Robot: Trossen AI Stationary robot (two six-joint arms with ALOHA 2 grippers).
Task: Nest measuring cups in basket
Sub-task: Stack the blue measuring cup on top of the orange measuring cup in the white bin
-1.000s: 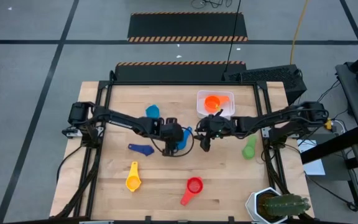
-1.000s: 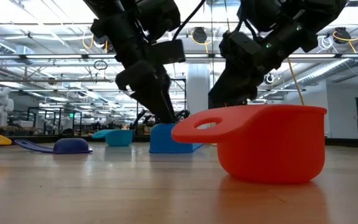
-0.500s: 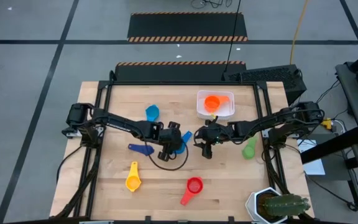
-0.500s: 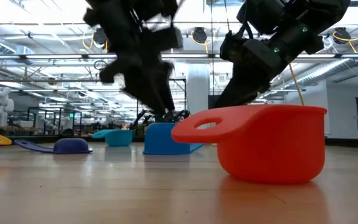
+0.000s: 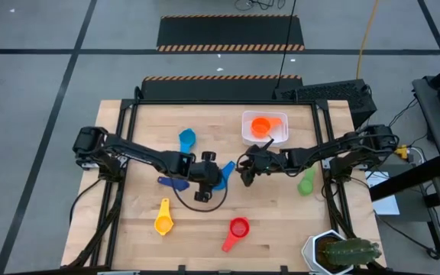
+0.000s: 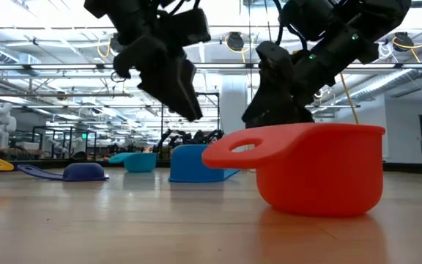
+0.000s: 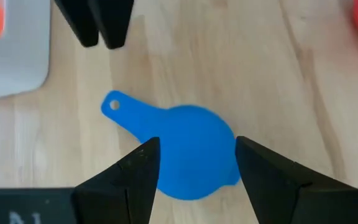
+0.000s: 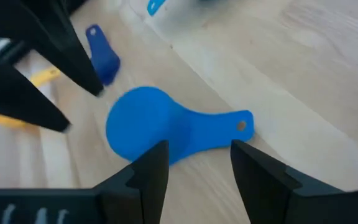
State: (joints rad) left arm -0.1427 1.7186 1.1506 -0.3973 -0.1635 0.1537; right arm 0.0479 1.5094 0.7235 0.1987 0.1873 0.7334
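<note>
The blue cup (image 7: 185,149) lies mouth down on the table's middle, with its handle (image 8: 229,124) toward the basket. My left gripper (image 5: 205,169) hovers open above it (image 6: 174,81), one finger to each side, touching nothing. My right gripper (image 5: 246,169) is open too, just right of the cup, aimed at the handle (image 6: 277,95). The white basket (image 5: 281,139) holds the orange cup (image 5: 261,126). The light blue (image 5: 187,138), navy (image 5: 173,182), yellow (image 5: 163,219), red (image 5: 237,229) and green (image 5: 306,181) cups lie scattered on the table.
A white pot with a cactus (image 5: 336,252) stands at the table's near right corner. In the low view the red cup (image 6: 321,176) fills the foreground. Bare wood lies between the yellow and red cups and along the far left.
My left gripper has risen off the blue cup and drawn a little toward the table's left; the cup stays on the table, slid slightly. My right gripper has barely moved.
</note>
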